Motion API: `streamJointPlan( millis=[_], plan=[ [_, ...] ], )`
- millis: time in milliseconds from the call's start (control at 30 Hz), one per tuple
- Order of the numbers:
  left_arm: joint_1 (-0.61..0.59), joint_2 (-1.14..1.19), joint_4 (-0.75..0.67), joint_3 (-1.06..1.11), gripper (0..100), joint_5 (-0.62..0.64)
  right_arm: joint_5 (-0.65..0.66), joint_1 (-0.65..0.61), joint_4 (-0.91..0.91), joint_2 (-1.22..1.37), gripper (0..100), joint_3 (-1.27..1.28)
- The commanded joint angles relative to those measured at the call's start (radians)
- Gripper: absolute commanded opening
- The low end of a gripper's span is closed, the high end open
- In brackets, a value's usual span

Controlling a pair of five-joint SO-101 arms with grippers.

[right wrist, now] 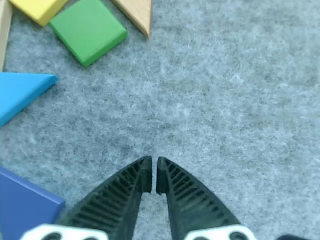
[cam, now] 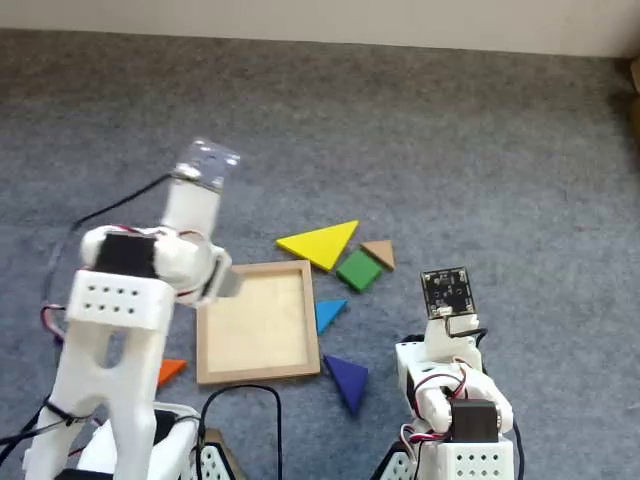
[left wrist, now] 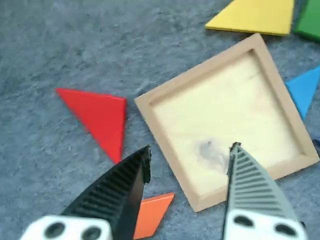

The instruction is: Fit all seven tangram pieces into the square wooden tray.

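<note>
The square wooden tray [cam: 258, 372] lies empty on the grey carpet. My left gripper [left wrist: 189, 156] hangs open above the tray's [left wrist: 165, 95] left side, holding nothing. Beside it lie a red triangle [left wrist: 100, 117] and an orange parallelogram [left wrist: 152, 215]. On the tray's other side lie a yellow triangle [cam: 320, 243], green square [cam: 358, 270], tan triangle [cam: 380, 252], light blue triangle [cam: 328, 313] and dark blue triangle [cam: 347, 378]. My right gripper [right wrist: 150, 175] is shut and empty over bare carpet, short of the green square [right wrist: 87, 30] and beside the light blue triangle [right wrist: 20, 95].
The left arm [cam: 150, 270] rises over the tray's left side and covers the red triangle in the high view. The right arm [cam: 455, 400] sits folded at the front right. A black cable [cam: 240, 400] loops near the tray's front edge. Open carpet stretches behind and to the right.
</note>
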Motion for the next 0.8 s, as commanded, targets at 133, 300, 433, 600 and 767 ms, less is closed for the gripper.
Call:
streamJointPlan(
  millis=[133, 300, 433, 600, 767],
  plan=[
    [-0.239, -0.024, -0.018, -0.031, 27, 0.008, 0.003, 0.007, 0.007, -0.013, 3.3, 0.148],
    [-0.302, -0.022, -0.124, 0.076, 31, 0.008, 0.003, 0.007, 0.007, -0.013, 3.3, 0.148],
    [-0.308, 0.058, -0.141, 0.11, 33, -0.061, 0.003, 0.007, 0.007, -0.013, 3.3, 0.148],
    [-0.308, 0.278, -0.143, 0.019, 33, -0.061, 0.003, 0.007, 0.007, -0.013, 3.3, 0.148],
    [-0.309, 0.456, -0.135, -0.116, 33, 0.014, 0.003, 0.007, 0.007, -0.013, 3.3, 0.148]
  ],
)
